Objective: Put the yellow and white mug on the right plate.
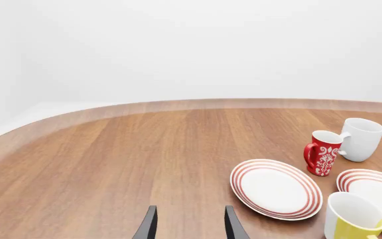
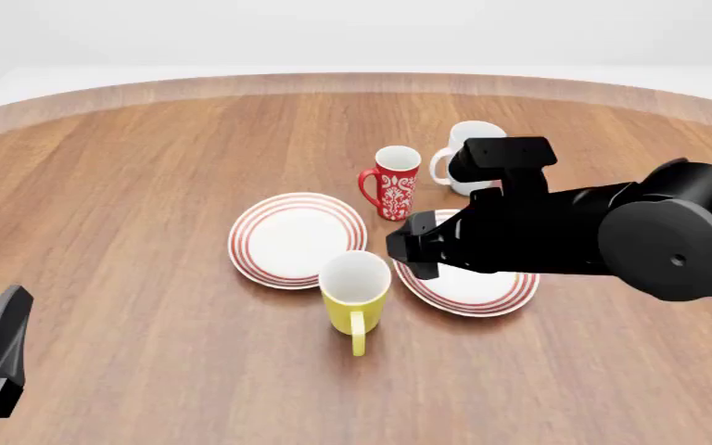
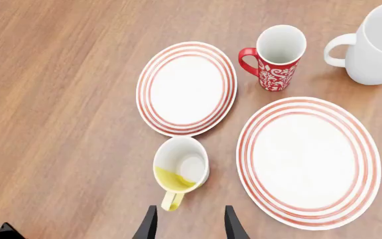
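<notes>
Upright yellow and white mug (image 2: 355, 288) on table, beside right plate (image 2: 486, 292)

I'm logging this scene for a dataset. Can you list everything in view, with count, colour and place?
yellow and white mug: 1, yellow outside, white inside, upright on the table between the plates, near side
right plate: 1, white with red rings, partly under the right arm
left plate: 1, white with red rings, centre
red mug: 1, red with white pattern, behind the plates
white mug: 1, white, right of the red mug
table: 1, brown wood
right gripper: 1, black, open, above the yellow mug's handle
left gripper: 1, black, open, far left
</notes>
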Motion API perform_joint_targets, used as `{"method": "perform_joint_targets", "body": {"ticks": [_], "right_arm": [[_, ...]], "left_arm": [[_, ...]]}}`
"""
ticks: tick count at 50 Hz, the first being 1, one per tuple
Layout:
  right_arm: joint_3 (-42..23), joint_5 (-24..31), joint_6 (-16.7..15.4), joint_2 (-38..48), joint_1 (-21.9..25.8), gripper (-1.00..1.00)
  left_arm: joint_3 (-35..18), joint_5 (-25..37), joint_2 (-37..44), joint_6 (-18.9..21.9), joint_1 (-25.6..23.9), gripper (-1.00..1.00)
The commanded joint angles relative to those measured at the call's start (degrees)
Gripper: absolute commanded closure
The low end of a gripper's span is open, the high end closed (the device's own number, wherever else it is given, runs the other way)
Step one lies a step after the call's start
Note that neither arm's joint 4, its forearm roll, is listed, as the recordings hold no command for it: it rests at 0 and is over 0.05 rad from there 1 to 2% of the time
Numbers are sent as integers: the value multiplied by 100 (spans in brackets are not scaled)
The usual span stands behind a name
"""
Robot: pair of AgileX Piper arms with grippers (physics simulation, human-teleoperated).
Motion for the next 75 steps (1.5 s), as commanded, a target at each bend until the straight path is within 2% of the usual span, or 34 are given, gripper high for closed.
{"method": "perform_joint_targets", "body": {"ticks": [1, 5, 6, 19, 47, 60, 65, 67, 75], "right_arm": [[30, -302, 96, 402, 20, -100], [27, -444, 147, 651, 61, -100], [99, -799, 399, 1127, 329, -100], [160, -830, 459, 1156, 384, -100], [379, -1500, 859, 1857, 695, -100], [348, -1594, 994, 2079, 802, -100], [451, -1848, 1042, 2261, 827, -100], [417, -1748, 1052, 2215, 840, -100], [535, -1985, 1127, 2361, 862, -100]], "left_arm": [[0, 0, 0, 0, 0, -100], [0, 0, 0, 0, 0, -100], [0, 0, 0, 0, 0, -100], [0, 0, 0, 0, 0, -100], [0, 0, 0, 0, 0, -100], [0, 0, 0, 0, 0, -100], [0, 0, 0, 0, 0, -100], [0, 0, 0, 0, 0, -100], [0, 0, 0, 0, 0, -100]]}}
